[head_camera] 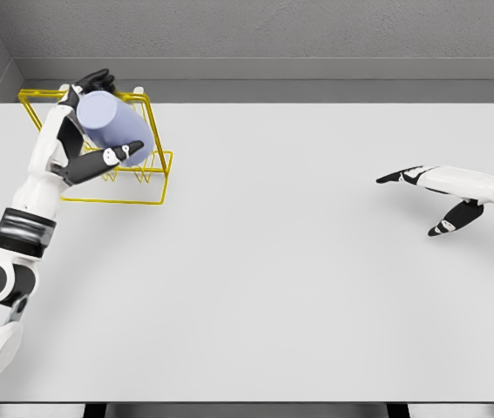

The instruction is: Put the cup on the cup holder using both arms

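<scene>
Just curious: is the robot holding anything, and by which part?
The left hand grips the lavender cup around its side, over the yellow wire cup holder. The right hand holds nothing.

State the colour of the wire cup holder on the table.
Yellow; the cup holder shows best in the head view, at the table's far left.

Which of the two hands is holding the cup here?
The left hand, raised at the yellow wire cup holder, grips the pale lavender cylindrical cup. The right hand is far off at the white table's right side, fingers spread and empty.
</scene>
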Controlling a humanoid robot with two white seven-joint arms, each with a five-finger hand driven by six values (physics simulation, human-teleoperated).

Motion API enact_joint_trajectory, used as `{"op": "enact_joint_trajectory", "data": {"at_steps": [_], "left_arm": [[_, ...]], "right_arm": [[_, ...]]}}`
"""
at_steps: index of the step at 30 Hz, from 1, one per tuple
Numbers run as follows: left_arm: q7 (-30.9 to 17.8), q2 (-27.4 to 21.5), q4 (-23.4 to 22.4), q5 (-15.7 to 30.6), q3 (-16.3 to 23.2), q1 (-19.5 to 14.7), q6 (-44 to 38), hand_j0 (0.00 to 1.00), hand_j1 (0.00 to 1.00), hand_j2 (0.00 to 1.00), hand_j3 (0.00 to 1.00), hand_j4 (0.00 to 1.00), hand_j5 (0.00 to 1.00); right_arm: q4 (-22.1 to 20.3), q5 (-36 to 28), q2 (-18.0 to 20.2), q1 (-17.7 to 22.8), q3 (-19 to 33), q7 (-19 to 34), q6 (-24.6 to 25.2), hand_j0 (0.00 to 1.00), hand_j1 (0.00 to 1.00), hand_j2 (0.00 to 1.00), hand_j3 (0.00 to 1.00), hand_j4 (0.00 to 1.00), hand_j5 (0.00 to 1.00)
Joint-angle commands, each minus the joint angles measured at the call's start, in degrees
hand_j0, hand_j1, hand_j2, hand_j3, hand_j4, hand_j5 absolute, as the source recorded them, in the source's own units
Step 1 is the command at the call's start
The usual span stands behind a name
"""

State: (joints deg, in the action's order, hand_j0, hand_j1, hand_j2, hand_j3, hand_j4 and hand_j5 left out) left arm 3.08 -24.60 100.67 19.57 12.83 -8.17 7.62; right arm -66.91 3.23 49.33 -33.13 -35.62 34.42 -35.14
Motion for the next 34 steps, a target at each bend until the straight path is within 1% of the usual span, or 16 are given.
{"op": "enact_joint_trajectory", "data": {"at_steps": [1, 15, 16, 17, 20, 21, 23, 24, 27, 28, 29, 30, 34], "left_arm": [[0.1, 0.1, 0.0, -0.2, -0.2, 0.0, -0.2, 1.00, 1.00, 1.00, 1.00, 1.00, 1.00], [0.0, 0.1, 0.1, -0.3, -0.2, 0.1, -0.2, 1.00, 1.00, 1.00, 1.00, 1.00, 1.00], [0.0, 0.1, 0.1, -0.3, -0.3, 0.2, 0.2, 1.00, 1.00, 1.00, 1.00, 1.00, 1.00], [0.0, 0.0, 0.2, -0.4, -1.9, 1.0, 0.6, 1.00, 1.00, 1.00, 1.00, 1.00, 1.00], [0.0, -0.3, 0.2, -0.4, -2.5, 1.4, 4.9, 1.00, 1.00, 1.00, 1.00, 1.00, 1.00], [0.0, -0.5, 0.3, -0.4, -2.5, 2.1, 5.2, 1.00, 1.00, 1.00, 1.00, 1.00, 1.00], [0.3, -0.5, 0.3, -0.4, -4.7, 3.3, 5.4, 1.00, 1.00, 1.00, 1.00, 1.00, 1.00], [0.4, -0.5, 0.3, -0.4, -5.3, 3.7, 6.3, 1.00, 1.00, 1.00, 1.00, 1.00, 1.00], [0.4, -0.8, 0.3, -0.5, -6.2, 6.5, 9.8, 1.00, 1.00, 1.00, 1.00, 1.00, 1.00], [0.4, -1.4, 0.3, -0.5, -6.2, 6.8, 10.0, 1.00, 1.00, 1.00, 1.00, 1.00, 1.00], [0.4, -1.5, 0.3, -0.5, -6.2, 8.1, 12.3, 1.00, 1.00, 1.00, 1.00, 1.00, 1.00], [0.3, -1.5, 0.3, -0.5, -6.2, 8.7, 14.7, 1.00, 1.00, 1.00, 1.00, 1.00, 1.00], [0.3, -1.5, 0.3, -0.5, -6.2, 10.4, 16.5, 1.00, 1.00, 1.00, 1.00, 1.00, 1.00]], "right_arm": [[-0.1, -0.3, 0.1, 0.0, 0.0, 0.0, 0.1, 1.00, 1.00, 1.00, 1.00, 1.00, 1.00], [-0.1, -0.3, 0.1, -0.1, -0.2, -0.1, 0.1, 1.00, 1.00, 1.00, 1.00, 1.00, 1.00], [-0.1, -0.3, 0.1, -0.1, -0.3, -0.1, 0.1, 1.00, 1.00, 1.00, 1.00, 1.00, 1.00], [-0.1, -0.3, 0.1, -0.1, -0.3, -0.1, 0.1, 1.00, 1.00, 1.00, 1.00, 1.00, 1.00], [-0.1, -0.3, -0.5, -0.5, -0.8, 0.0, 0.1, 1.00, 1.00, 1.00, 1.00, 1.00, 1.00], [-0.1, -0.3, -0.6, -0.5, -1.1, -0.1, 0.1, 1.00, 1.00, 1.00, 1.00, 1.00, 1.00], [-0.1, -0.3, -0.6, -0.5, -1.1, -0.1, 0.1, 1.00, 1.00, 1.00, 1.00, 1.00, 1.00], [-0.1, -0.3, -0.6, -0.5, -1.1, -0.1, 0.1, 1.00, 1.00, 1.00, 1.00, 1.00, 1.00], [-0.1, -0.3, -0.6, -0.5, -1.1, -0.1, 0.1, 1.00, 1.00, 1.00, 1.00, 1.00, 1.00], [-0.1, -0.3, -0.6, -0.5, -1.1, -0.1, 0.1, 1.00, 1.00, 1.00, 1.00, 1.00, 1.00], [-0.1, -0.3, -0.6, -0.5, -1.1, -0.1, 0.1, 1.00, 1.00, 1.00, 1.00, 1.00, 1.00], [-0.1, -0.3, -0.6, -0.5, -1.1, -0.1, 0.1, 1.00, 1.00, 1.00, 1.00, 1.00, 1.00], [-0.2, -0.3, -0.6, -0.5, -1.1, -0.1, 0.1, 1.00, 1.00, 1.00, 1.00, 1.00, 1.00]]}}
